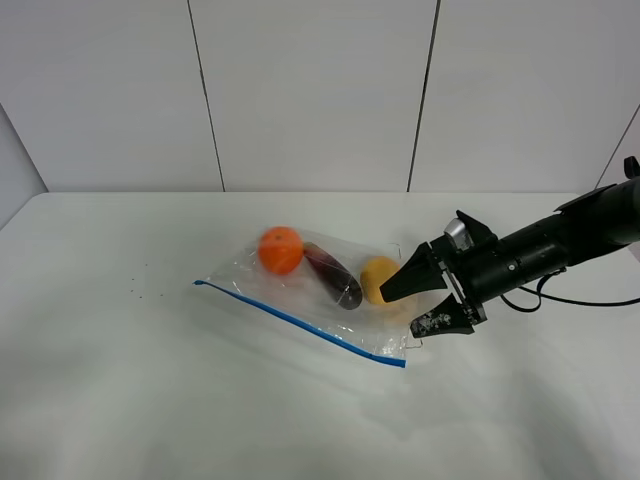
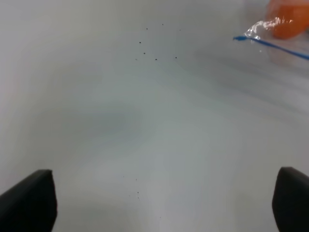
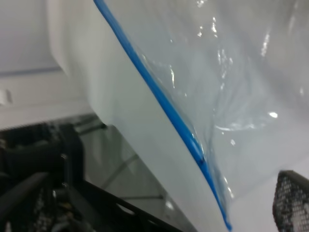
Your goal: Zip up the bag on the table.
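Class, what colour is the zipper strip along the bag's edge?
Blue; the zipper strip shows best in the exterior high view.

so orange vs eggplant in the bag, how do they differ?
The orange is round and bright orange; the eggplant is long, slim and dark purple-brown. The orange sits at the bag's left end in the high view; the eggplant lies slanted in the middle, between the orange and a yellow fruit. Both lie inside the clear bag, behind its blue zipper strip.
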### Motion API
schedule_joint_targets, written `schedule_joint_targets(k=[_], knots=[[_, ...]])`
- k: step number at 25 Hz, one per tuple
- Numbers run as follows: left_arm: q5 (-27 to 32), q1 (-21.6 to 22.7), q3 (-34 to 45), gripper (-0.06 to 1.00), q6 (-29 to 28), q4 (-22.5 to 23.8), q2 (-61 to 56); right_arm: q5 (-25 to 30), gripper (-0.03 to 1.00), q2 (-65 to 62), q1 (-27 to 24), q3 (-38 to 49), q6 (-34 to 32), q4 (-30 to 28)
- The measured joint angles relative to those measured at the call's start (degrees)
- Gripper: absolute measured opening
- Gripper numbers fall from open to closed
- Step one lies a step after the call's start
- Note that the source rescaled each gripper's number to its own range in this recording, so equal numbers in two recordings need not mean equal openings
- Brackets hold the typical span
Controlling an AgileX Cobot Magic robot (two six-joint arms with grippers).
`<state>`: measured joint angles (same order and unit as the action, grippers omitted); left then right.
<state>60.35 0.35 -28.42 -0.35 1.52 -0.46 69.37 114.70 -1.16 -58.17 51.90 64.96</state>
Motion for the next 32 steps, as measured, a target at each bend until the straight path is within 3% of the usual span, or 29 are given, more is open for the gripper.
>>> schedule_joint_targets(k=[6, 15, 18, 23, 32], knots=[[0.0, 0.0, 0.0, 1.00, 0.0, 0.0, 0.0, -0.8, 1.00, -0.4, 0.0, -6.7, -10.8, -14.9], [0.0, 0.0, 0.0, 1.00, 0.0, 0.0, 0.0, -9.8, 1.00, -11.4, 0.0, -11.3, -39.1, -52.4], [0.0, 0.0, 0.0, 1.00, 0.0, 0.0, 0.0, -11.7, 1.00, -15.4, 0.0, -11.3, -46.5, -60.7], [0.0, 0.0, 0.0, 1.00, 0.0, 0.0, 0.0, -12.4, 1.00, -21.4, 0.0, -11.3, -49.1, -63.0], [0.0, 0.0, 0.0, 1.00, 0.0, 0.0, 0.0, -12.5, 1.00, -34.3, 0.0, -11.3, -47.1, -61.8]])
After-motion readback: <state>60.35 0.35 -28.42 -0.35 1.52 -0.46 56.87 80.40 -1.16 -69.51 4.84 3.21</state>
